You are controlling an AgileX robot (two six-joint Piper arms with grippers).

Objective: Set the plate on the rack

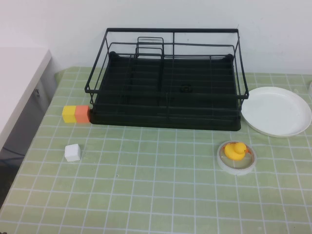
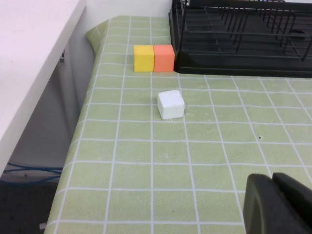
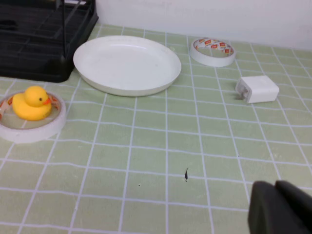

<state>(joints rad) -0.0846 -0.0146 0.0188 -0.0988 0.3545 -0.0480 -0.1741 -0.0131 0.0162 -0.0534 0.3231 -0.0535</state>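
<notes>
Plate (image 1: 276,111), plain, white and round, lay untouched on the green-checked counter (image 1: 146,195) beside the black wire rack (image 1: 165,80); nothing was grasped yet. Left end effector (image 2: 280,204) and right end effector (image 3: 282,207) hovered low near the counter's near edge, fingers shut on both. Right arm looked due to reach for the rim.

The rack (image 1: 165,83) stands at the rear centre of the desk (image 1: 146,195). The plate (image 1: 276,111) lies flat on the desk just right of the rack. Two cubes (image 1: 76,114) touch, just beside the rack's front-left corner. A single cube (image 1: 72,152) lies nearer. A duck (image 1: 235,150) sits in a tape ring (image 1: 236,158) in front of the plate.
</notes>
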